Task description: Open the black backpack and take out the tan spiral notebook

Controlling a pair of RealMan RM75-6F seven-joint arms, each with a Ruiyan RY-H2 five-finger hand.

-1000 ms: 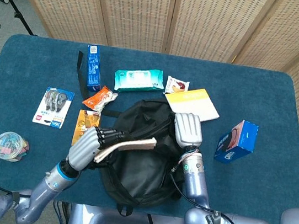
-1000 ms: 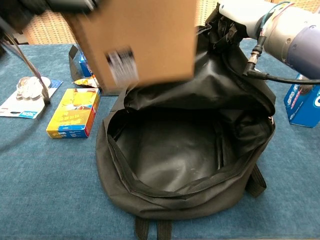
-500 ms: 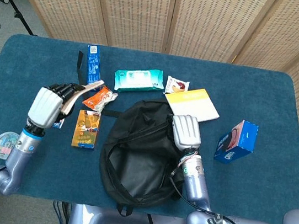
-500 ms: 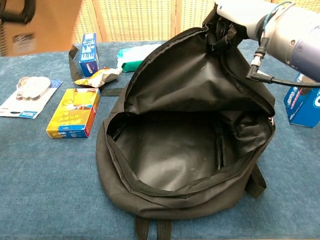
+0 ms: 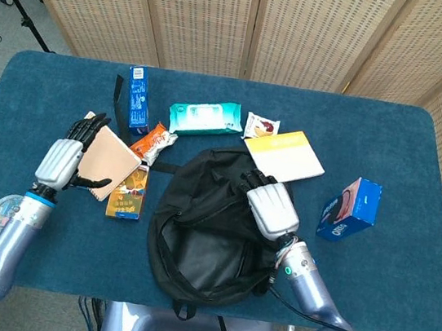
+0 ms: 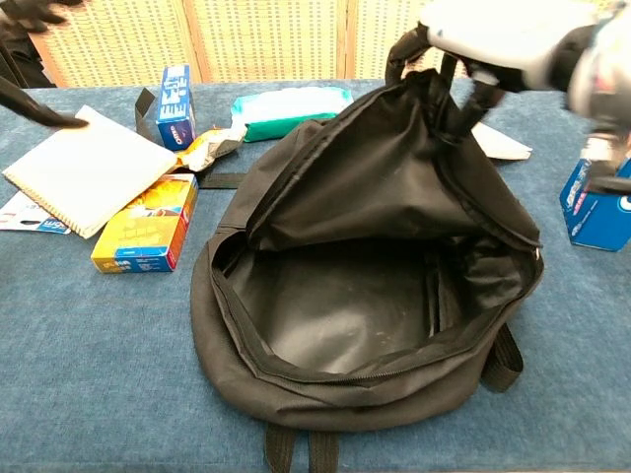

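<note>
At the bottom centre of the chest view the backpack is lying unzipped on the surface, its mouth gaping and its inside looking empty. At the upper right of that view the right robot hand is gripping the backpack's top flap and holding it up. At the centre left the notebook is already out, lying tilted with one edge propped on the yellow box and the rest over the surface. In the head view, the left robot hand is letting go of the notebook, fingers spread open.

The step in hand appears to be setting the notebook down. It would have been done best by lowering it flat, clear of the yellow box and the snack packet, so it was not left teetering, and only then opening the fingers. The right robot hand could let the flap down gently afterwards.
</note>
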